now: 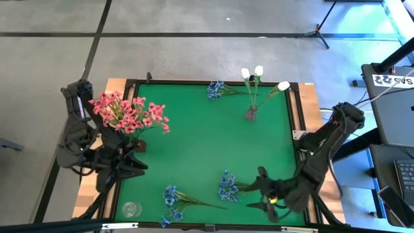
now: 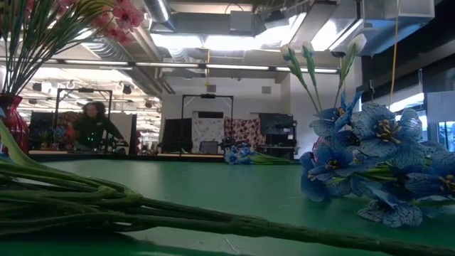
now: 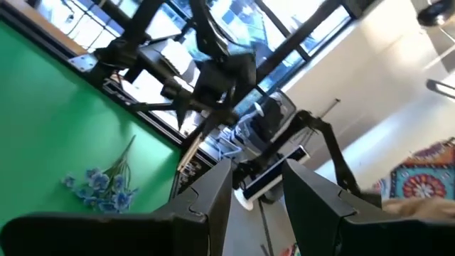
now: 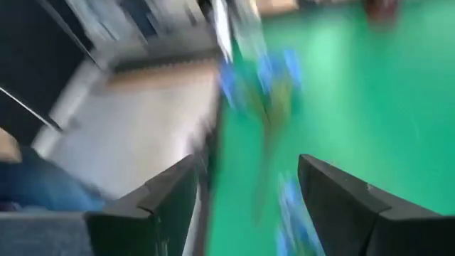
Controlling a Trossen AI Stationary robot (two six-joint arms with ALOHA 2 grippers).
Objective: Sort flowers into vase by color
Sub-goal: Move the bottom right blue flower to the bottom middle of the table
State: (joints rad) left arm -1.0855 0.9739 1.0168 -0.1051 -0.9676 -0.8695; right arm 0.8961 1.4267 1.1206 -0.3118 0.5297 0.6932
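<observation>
Blue flowers are what you still have to sort: one blue bunch lies near the tabletop's front edge toward the right, another blue bunch lies by the front edge nearer the middle, and a third blue bunch lies at the back edge. The pink flowers already stand in a vase by the left edge, and the white buds stand in a small vase near the back. Your right gripper is moving high above the first blue bunch, on the stem side, with its fingers apart and nothing between them. I think the thin stems could slip out if you pinch only one, or the bunch could slide away if a finger pushes it first. Your left gripper waits by the left edge, part open and empty, near the pink vase.
</observation>
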